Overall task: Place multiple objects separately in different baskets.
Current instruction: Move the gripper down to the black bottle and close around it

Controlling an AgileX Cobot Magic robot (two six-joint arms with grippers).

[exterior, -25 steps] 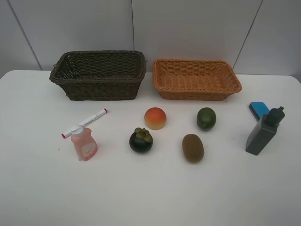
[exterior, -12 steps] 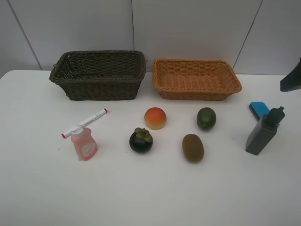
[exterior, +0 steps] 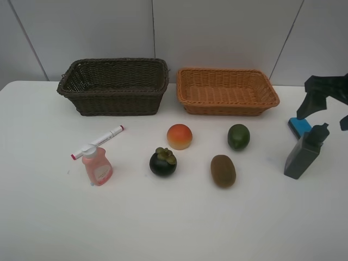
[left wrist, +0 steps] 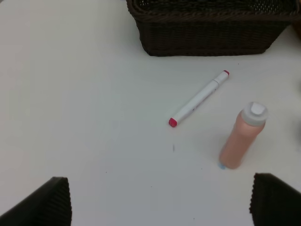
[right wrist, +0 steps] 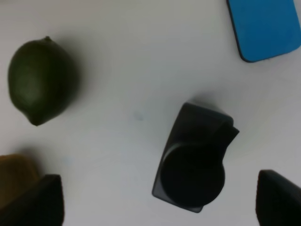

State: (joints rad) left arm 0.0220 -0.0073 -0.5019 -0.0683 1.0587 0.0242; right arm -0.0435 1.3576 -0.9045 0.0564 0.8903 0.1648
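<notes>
Cut off: left gripper (left wrist: 159,202) shows only two dark fingertips at the frame edge; dark brown basket (left wrist: 207,28) cropped in the left wrist view; kiwi (right wrist: 11,176) a mere sliver in the right wrist view; blue block (exterior: 299,129) partly behind the right gripper (exterior: 321,120)
Left gripper: spread wide, empty; marker (left wrist: 199,98) and upright pink bottle (left wrist: 242,136) ahead of it, apart; dark brown basket beyond them
Right gripper: spread wide, empty; dark grey bottle (right wrist: 193,165) upright beneath, clear of both fingers; blue block just beyond; green fruit (right wrist: 40,82) off to one side; tan basket (exterior: 227,89) further that way
</notes>
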